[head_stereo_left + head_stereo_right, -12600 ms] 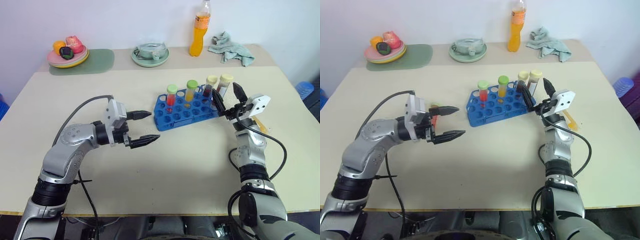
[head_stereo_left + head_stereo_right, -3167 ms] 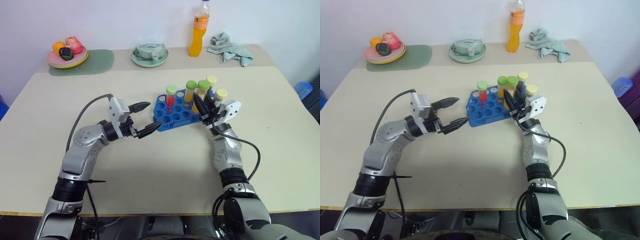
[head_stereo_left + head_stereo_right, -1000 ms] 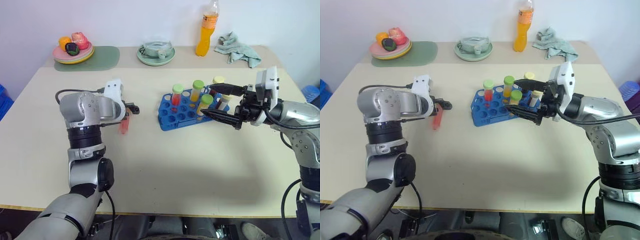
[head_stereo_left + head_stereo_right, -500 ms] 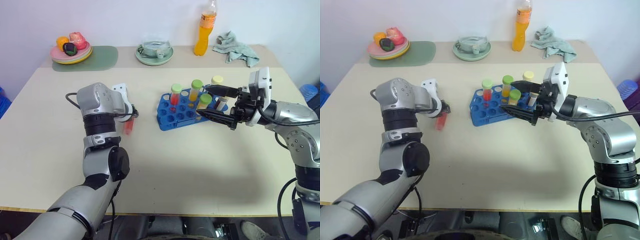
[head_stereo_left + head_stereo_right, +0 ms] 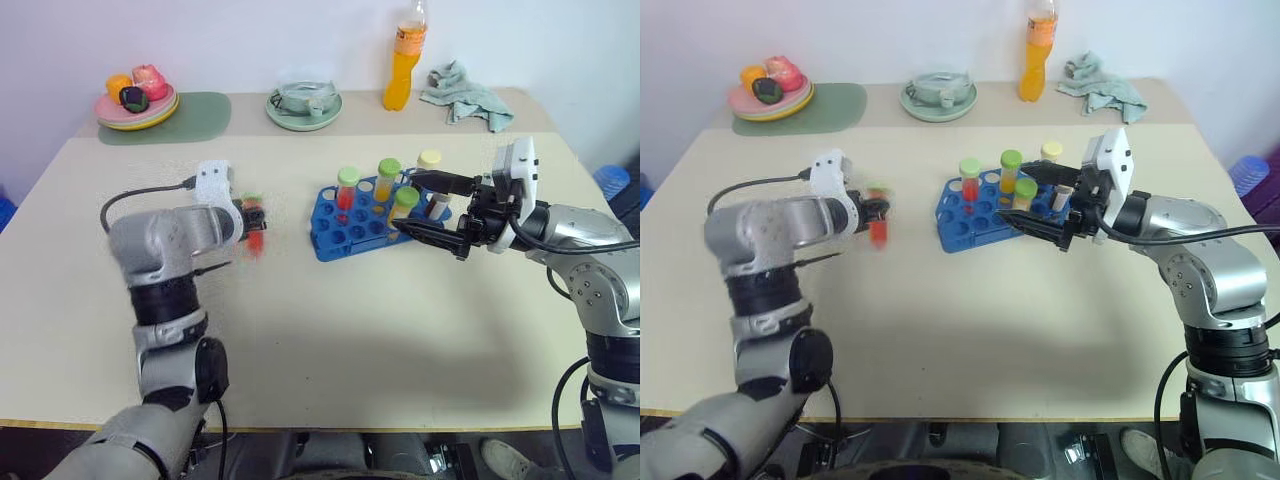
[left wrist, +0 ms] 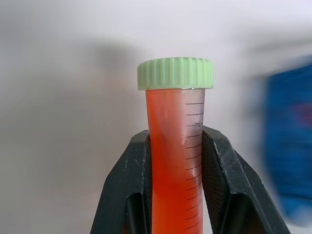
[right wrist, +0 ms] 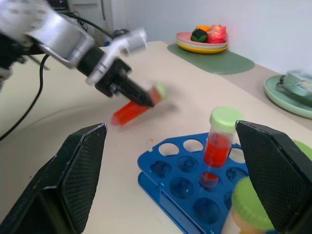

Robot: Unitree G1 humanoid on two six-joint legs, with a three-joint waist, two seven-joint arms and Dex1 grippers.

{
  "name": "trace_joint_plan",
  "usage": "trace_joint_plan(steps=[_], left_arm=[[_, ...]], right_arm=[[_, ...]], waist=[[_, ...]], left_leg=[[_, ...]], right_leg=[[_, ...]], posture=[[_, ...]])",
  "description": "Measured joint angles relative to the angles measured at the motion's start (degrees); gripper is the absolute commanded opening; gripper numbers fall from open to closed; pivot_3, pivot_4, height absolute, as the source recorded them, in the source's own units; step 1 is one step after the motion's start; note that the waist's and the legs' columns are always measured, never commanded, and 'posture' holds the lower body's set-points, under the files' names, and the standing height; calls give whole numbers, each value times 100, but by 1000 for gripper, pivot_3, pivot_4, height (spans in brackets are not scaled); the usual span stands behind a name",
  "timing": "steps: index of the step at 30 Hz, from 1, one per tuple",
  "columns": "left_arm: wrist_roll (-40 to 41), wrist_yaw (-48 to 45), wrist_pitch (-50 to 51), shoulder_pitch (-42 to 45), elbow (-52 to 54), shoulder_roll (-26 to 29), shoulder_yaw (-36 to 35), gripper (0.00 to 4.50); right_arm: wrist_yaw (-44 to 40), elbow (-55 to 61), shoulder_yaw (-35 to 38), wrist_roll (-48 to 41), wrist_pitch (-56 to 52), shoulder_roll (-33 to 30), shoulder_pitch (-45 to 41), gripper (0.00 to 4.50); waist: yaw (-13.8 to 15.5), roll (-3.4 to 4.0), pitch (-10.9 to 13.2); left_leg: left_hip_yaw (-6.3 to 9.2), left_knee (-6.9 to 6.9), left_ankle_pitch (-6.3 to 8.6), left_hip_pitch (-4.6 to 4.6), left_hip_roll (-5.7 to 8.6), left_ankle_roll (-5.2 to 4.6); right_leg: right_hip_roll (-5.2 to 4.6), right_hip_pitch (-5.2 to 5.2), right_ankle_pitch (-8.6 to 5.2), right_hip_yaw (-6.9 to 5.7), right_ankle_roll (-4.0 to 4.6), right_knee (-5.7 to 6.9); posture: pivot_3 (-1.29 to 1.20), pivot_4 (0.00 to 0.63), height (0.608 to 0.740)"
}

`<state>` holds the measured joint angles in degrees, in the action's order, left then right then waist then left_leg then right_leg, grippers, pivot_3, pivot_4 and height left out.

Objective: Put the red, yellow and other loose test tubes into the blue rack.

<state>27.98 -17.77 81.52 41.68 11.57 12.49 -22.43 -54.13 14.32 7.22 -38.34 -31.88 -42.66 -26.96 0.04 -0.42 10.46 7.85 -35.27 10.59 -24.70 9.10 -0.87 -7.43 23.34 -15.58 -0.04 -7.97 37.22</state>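
The left gripper [image 6: 174, 165] has its fingers pinching a red test tube [image 6: 176, 161] with a green cap — held above the table [image 5: 330, 320], left of the blue rack [image 5: 345, 232]. The right gripper [image 5: 425, 206] hangs over the rack's right end, fingers spread wide, gripping nothing. Several capped tubes stand in the rack.

Clear plastic tube [image 6: 174, 161], ridged matt cap [image 6: 175, 73]; glossy blue plastic rack [image 5: 345, 232].
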Motion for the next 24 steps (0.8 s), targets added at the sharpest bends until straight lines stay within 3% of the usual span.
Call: trace_joint_plan(steps=[3, 4, 7, 11, 17, 24], left_arm=[[287, -1695, -1381, -861, 843, 1362, 758, 750], [206, -2115, -1991, -1045, 935, 1498, 950, 750], [152, -2953, -3768, -1175, 859, 1011, 1386, 750], [11, -3488, -5209, -903, -87, 379, 1968, 750], [-196, -3800, -6361, -82, -1911, -276, 2343, 750], [-302, -3969, -6999, 263, -3226, -691, 2389, 750]], right_arm=[[156, 43, 60, 98, 55, 26, 229, 4327], [223, 43, 86, 145, 96, 41, 333, 4327], [471, 83, 119, 221, 138, 190, 439, 4327], [876, 271, 295, 212, 23, 232, 630, 4327], [1353, 874, 588, 181, -370, 212, 1523, 4327], [1731, 1549, 1032, 203, -631, 146, 2715, 4327]], waist=[[-45, 7, -4], [-24, 15, -9], [126, 16, -9], [230, 14, -9], [213, 12, -9], [220, 12, -9]], left_leg=[[0, 9, 0, 3, -1, 0], [-1, 9, 1, 5, 1, -1], [5, -3, 19, 7, 1, -32], [3, -3, 19, 7, 1, -34], [3, 3, 14, -4, 0, -51], [4, -7, 13, -5, 0, -53]], right_leg=[[-12, 1, 0, 1, 5, -2], [-18, -3, 0, 1, 6, -5], [-18, -12, 5, -4, 24, -30], [-19, -22, 6, -4, 23, -34], [-19, -4, 9, -5, 13, -26], [-17, -8, 9, -10, 12, -18]], posture=[[0, 150, 739], [0, 150, 739], [0, 150, 739], [0, 150, 739], [0, 150, 739], [0, 150, 739]])
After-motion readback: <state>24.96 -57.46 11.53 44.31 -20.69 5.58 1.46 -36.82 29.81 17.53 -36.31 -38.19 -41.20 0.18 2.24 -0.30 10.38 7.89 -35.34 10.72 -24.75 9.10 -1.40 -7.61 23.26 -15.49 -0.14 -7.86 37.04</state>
